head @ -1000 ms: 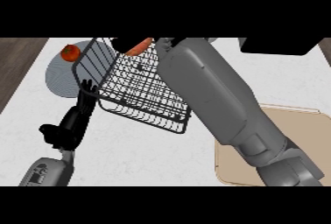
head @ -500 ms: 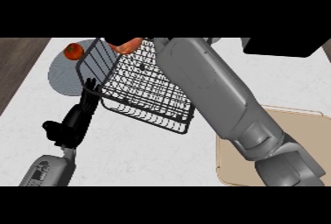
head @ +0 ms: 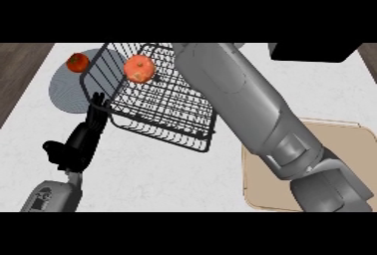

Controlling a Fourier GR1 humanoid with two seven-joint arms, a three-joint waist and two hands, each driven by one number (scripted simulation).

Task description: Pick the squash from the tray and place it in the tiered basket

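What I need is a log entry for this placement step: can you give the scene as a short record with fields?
squash: orange round squash, within the black wire tiered basket, near its far end
other item: red-orange round fruit on the grey round plate, left of the basket
tray: tan flat tray, at the right, partly hidden by the arm
left hand: black left hand, open, fingers up, by the basket's left edge
right hand: out of view; grey right forearm stretches over the basket

Even, soft light — no glare.
The counter (head: 169, 169) is bright; the wire basket (head: 158, 102) casts barely any shadow — edges slightly soft.
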